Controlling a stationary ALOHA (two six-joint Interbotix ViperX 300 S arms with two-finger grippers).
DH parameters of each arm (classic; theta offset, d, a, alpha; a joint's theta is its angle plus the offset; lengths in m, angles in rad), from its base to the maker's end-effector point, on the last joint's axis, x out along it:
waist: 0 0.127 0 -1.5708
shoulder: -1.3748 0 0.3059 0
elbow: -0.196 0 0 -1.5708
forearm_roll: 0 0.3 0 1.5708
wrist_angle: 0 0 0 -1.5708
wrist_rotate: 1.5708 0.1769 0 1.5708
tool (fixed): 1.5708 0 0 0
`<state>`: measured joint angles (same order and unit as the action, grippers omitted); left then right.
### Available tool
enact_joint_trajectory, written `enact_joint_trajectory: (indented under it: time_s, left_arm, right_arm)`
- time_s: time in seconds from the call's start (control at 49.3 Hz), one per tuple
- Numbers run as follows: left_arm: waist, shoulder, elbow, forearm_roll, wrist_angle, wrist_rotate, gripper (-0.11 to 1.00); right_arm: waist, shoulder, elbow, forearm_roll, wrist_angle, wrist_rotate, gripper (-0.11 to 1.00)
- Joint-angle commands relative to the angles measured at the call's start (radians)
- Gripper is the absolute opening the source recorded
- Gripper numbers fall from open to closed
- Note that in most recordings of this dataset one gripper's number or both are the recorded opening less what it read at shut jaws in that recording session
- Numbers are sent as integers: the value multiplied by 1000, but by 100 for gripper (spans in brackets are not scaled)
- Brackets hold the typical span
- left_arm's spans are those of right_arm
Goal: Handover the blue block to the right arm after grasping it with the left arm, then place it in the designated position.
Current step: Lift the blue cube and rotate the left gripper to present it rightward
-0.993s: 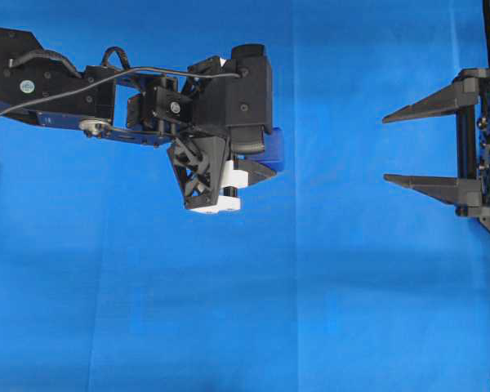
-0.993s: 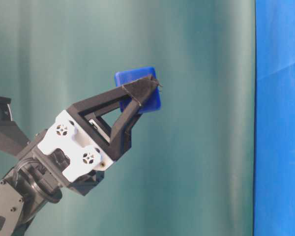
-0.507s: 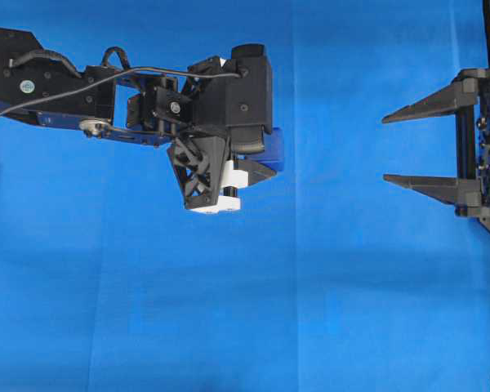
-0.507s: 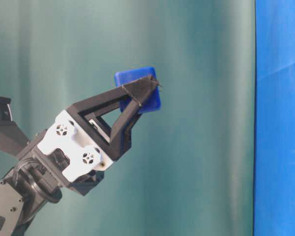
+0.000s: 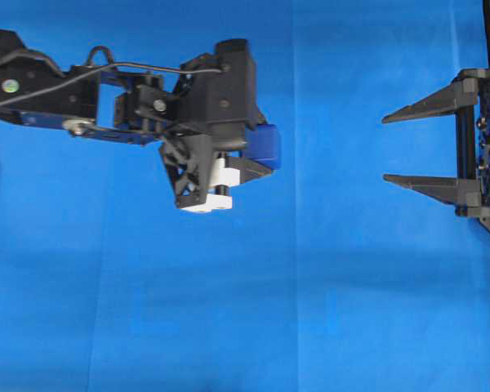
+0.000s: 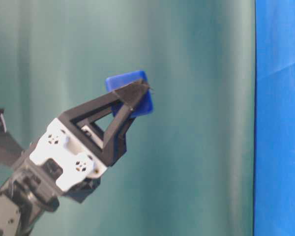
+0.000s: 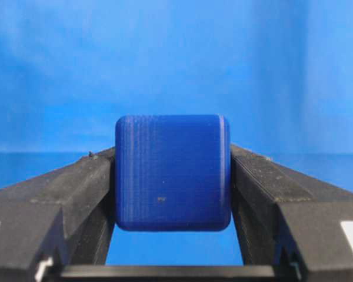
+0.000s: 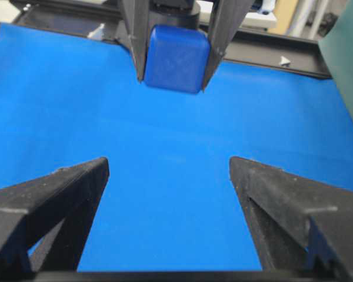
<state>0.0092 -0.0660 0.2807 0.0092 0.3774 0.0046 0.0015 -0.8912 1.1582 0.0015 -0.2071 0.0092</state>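
Dark-blue block (image 7: 172, 171), bright blue cloth (image 5: 327, 310) creased in faint folds, black left gripper (image 6: 132, 98) with white corner pieces (image 6: 61, 155), all-black right gripper (image 5: 386, 149), teal backdrop curtain (image 6: 196, 123).

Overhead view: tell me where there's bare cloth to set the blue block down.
Bare blue cloth fills the whole lower half, below the left gripper and the blue block that it holds. A bare strip also lies between the block and the open right gripper. The upper left is crowded by the left arm.
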Motion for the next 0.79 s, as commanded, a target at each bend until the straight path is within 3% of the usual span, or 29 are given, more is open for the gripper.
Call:
enact_joint_trajectory:
  time_s: [0.0, 0.527, 0.77]
  left_arm:
    - [-9, -63, 32, 0, -75, 0, 49]
    - [-34, -324, 420, 0, -607, -18, 49]
    - [-34, -407, 520, -2, -686, -20, 49]
  right_arm:
    - [-2, 5, -21, 3, -9, 2, 95]
    - [-2, 6, -26, 3, -17, 0, 95]
    - [-2, 8, -28, 3, -18, 0, 95]
